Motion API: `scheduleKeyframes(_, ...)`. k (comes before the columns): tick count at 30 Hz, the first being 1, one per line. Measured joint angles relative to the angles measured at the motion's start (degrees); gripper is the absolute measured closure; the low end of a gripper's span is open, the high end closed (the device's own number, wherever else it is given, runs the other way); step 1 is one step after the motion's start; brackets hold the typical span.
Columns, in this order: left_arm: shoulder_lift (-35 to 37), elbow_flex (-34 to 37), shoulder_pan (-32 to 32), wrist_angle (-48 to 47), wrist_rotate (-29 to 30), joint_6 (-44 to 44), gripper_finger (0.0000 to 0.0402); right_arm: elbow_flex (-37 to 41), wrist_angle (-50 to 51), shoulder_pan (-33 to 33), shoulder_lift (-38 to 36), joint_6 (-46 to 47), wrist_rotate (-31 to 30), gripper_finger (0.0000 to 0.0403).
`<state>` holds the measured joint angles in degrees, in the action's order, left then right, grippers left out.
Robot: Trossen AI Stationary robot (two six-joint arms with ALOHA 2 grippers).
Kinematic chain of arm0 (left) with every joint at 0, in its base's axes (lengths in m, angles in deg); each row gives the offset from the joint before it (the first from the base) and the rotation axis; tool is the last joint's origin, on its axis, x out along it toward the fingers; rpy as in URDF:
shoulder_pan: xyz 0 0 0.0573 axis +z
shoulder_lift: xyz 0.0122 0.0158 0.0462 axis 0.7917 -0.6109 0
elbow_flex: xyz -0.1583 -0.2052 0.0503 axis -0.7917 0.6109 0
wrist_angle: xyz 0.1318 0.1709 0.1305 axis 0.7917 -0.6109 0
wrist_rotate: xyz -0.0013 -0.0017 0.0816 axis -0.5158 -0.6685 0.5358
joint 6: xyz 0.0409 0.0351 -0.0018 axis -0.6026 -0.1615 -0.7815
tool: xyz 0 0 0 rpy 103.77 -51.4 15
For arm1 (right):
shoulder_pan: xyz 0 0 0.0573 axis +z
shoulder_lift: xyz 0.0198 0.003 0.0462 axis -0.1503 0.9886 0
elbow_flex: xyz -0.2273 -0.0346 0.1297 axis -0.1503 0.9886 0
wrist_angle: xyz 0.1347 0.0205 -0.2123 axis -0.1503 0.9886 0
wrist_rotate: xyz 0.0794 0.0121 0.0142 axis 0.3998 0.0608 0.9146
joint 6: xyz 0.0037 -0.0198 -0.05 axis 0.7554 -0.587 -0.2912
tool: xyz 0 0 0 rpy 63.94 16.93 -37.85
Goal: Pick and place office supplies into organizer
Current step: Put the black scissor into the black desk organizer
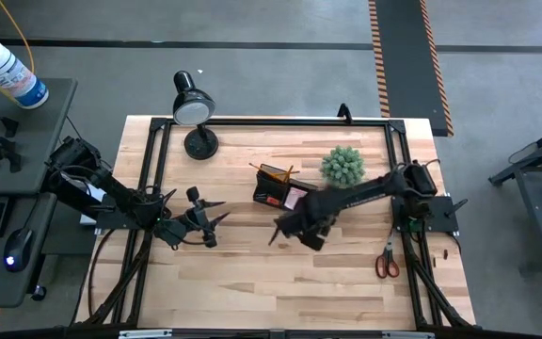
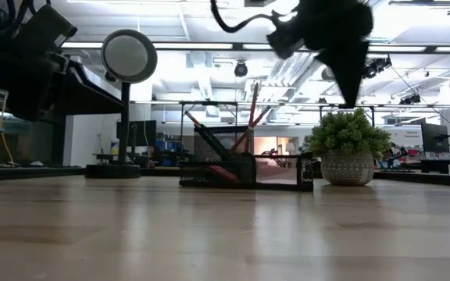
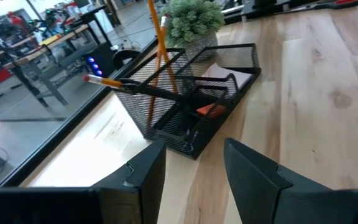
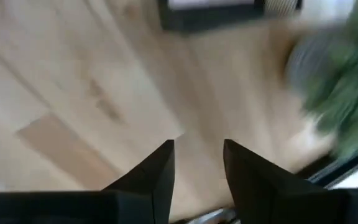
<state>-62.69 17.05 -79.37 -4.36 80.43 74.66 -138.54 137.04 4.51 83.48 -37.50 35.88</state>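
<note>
**Right gripper hangs empty beside the organizer; scissors lie apart on the table**

The right gripper (image 1: 285, 229) hovers above the wooden table (image 1: 252, 273), its fingers (image 4: 160, 168) parted with nothing between them; only bare wood shows in the gap. Just beyond it, toward the far edge, stands the black mesh organizer (image 1: 277, 186), holding orange-yellow pencils (image 3: 156, 56) and a dark pen (image 3: 160, 93) in its taller section, with a pink sticky-note pad (image 1: 295, 199) in a lower tray. The green plant ball (image 1: 342, 166) sits in its pot just beside the organizer, on the right arm's side.

The red-handled scissors (image 1: 387, 263) lie flat, well apart from the right gripper, near the right arm's base.

The left gripper (image 1: 216, 222) waits above the table, fingers (image 3: 143, 177) spread and empty, facing the organizer. Behind it, near the far edge, stands the black desk lamp (image 1: 194, 105).
</note>
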Motion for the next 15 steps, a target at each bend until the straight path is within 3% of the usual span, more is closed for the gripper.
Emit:
scheduleKeyframes(6,0.00,0.00,0.00,0.00,-0.69,-0.36,0.0252,4.02,0.37,6.09,0.00,14.52,10.47,0.0272)
scheduleKeyframes(15,0.00,0.00,0.00,-0.03,-0.79,-0.48,0.0252,13.02,0.18,17.93,0.00,26.06,14.62,0.0274)
